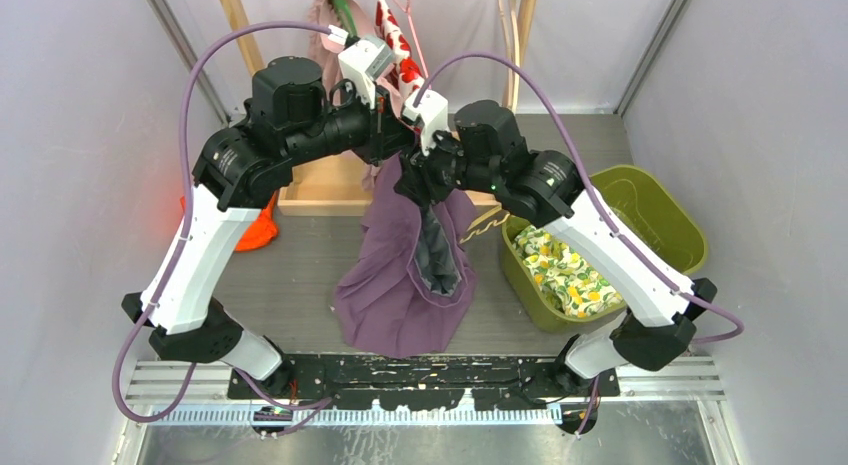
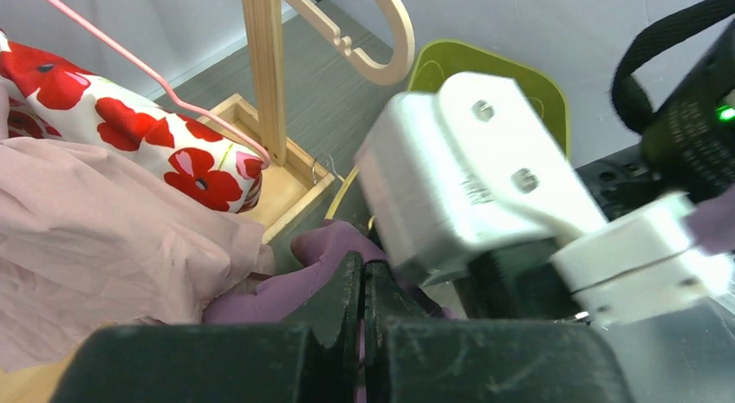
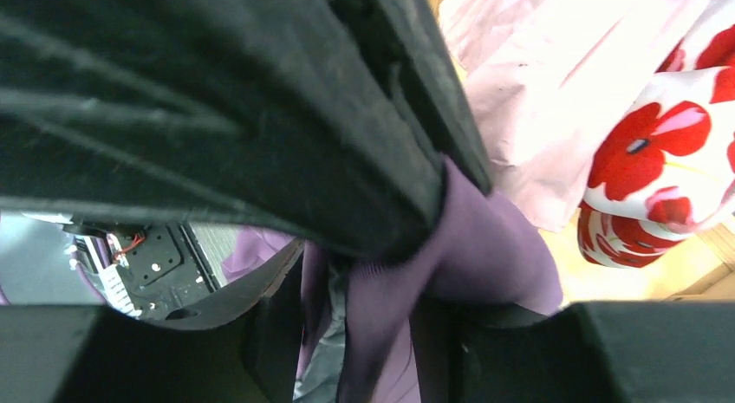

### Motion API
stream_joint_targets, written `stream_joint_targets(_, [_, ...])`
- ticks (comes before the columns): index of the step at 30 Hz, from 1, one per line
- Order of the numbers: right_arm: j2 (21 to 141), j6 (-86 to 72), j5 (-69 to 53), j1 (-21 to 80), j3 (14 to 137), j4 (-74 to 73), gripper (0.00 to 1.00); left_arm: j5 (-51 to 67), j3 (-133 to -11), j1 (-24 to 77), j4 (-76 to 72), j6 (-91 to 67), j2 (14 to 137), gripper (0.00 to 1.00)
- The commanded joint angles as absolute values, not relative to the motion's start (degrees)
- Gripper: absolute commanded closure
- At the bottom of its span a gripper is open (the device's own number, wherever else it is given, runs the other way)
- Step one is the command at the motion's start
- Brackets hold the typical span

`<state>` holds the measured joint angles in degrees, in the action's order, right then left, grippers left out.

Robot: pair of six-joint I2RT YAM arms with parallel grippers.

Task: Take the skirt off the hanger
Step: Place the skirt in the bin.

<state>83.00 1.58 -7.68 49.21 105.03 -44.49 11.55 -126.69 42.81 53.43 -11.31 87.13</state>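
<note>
- The purple fabric skirt (image 1: pixel 400 275) is held up at its top between the two arms, and its lower part is heaped on the grey table (image 1: pixel 290 275) at the centre.
- A bunched fold of it is between the fingers of the right gripper (image 3: pixel 364 334), which is still closing.
- The left gripper (image 2: pixel 362 299) is closed fully against the purple cloth; whether any is pinched cannot be told.
- A white cloth printed with red poppies (image 2: pixel 173 152) is seen behind, and an olive-green plastic bin (image 1: pixel 650 200) is set to the right.

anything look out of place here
An orange cloth lies on the table beside the wooden rack base, partly behind the left arm, neither hung nor binned. The purple skirt sags, its hem pooled on the table.
</note>
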Motion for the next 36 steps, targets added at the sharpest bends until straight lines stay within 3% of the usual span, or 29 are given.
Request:
stream_joint_targets(1, [83.58,0.27,-9.24,49.83,106.86,-40.37,0.53,12.07,-128.99,43.18,46.82,-10.58,84.60,1.00])
stream_joint_targets(4, [84.08,-0.44,-9.23,49.92,107.33,-40.41,0.64,12.06,-128.82,43.27,46.80,-10.44,84.26,1.00])
stream_joint_targets(8, [83.97,-1.56,-6.08,49.92,108.35,-42.16,0.98,11.07,-127.07,43.24,47.02,-9.85,82.43,1.00])
stream_joint_targets(14, [80.21,-3.11,-1.50,49.90,105.40,-41.50,0.99,2.63,-113.39,43.19,45.73,-7.56,73.51,0.96])
stream_joint_targets(16, [79.04,-3.54,0.48,49.92,104.21,-41.68,0.99,-2.85,-106.99,43.20,44.29,-6.94,67.85,0.91])
stream_joint_targets(22, [75.67,-3.96,5.78,49.92,102.78,-42.28,0.99,-23.85,-86.66,43.18,37.50,-6.73,53.51,0.62])
stream_joint_targets(29, [74.17,0.76,16.30,49.92,114.69,-46.63,0.99,-21.61,-84.88,43.18,43.32,-9.02,57.76,0.67])
stream_joint_targets(36, [62.36,16.93,37.53,49.92,118.22,-34.45,0.99,-18.17,-85.32,43.23,41.56,-9.53,62.65,0.71])
